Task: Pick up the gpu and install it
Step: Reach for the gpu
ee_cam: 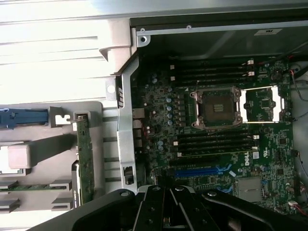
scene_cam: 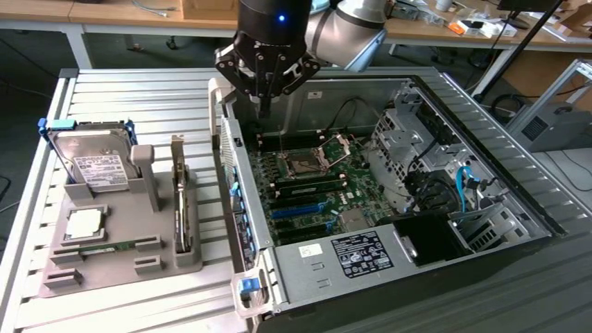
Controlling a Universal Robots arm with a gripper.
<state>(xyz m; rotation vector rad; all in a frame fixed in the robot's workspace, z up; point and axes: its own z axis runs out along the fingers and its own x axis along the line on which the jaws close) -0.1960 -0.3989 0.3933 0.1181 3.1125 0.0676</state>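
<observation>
The gpu (scene_cam: 181,202) stands on its long edge in a slot of the grey holder (scene_cam: 111,267) at the exterior view's left, its brownish-green board thin from above. In the wrist view the gpu (ee_cam: 85,166) shows as a narrow green strip beside the case wall. My gripper (scene_cam: 265,109) hangs over the rear corner of the open computer case (scene_cam: 370,260), to the right of the gpu and well above it. Its fingers are shut together with nothing between them. The gripper (ee_cam: 169,195) is dark and closed in the wrist view, above the motherboard's blue slot (ee_cam: 197,171).
A silver hard drive (scene_cam: 90,165) leans in the holder's back, with a CPU chip (scene_cam: 83,223) and a green RAM stick (scene_cam: 104,247) in front of it. Inside the case lie the motherboard (scene_cam: 310,187), the open CPU socket (ee_cam: 216,106), drive cages (scene_cam: 416,139) and cables.
</observation>
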